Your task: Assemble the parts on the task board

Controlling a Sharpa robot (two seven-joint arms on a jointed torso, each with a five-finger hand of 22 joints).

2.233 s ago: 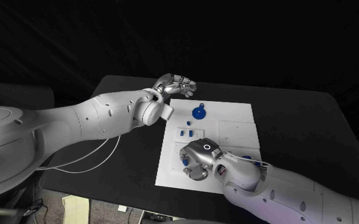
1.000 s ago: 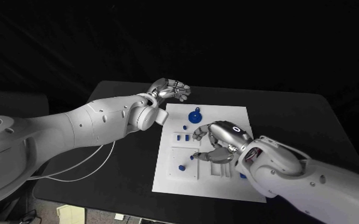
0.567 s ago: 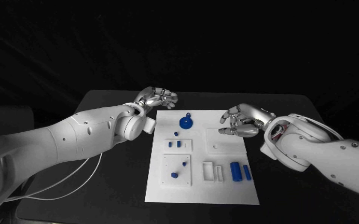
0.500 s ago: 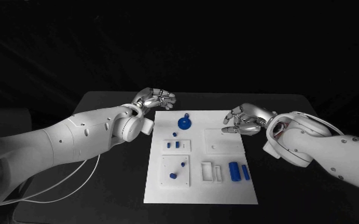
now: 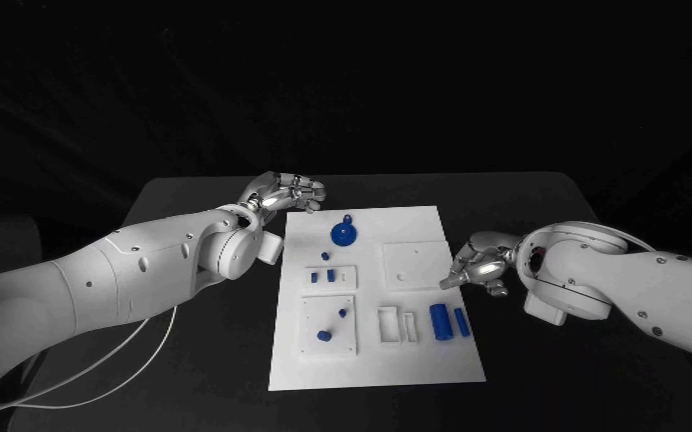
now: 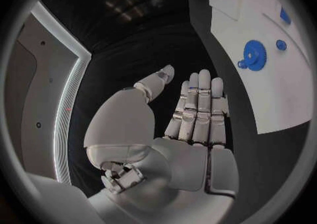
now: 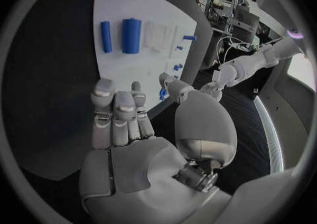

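Note:
The white task board lies in the middle of the black table. On it sit a blue gear near the far edge, a small blue peg in a square plate, and two blue cylinders lying side by side. My left hand hovers off the board's far left corner, fingers straight and holding nothing. My right hand is at the board's right edge, also holding nothing. The right wrist view shows the cylinders beyond its fingertips.
Two tiny blue pieces stand in a small plate left of centre. White slotted holders lie beside the cylinders. Black table surface surrounds the board on all sides.
My right hand has drawn back from over the board's near middle to its right edge. The left hand has stayed by the far left corner. The camera has shifted.

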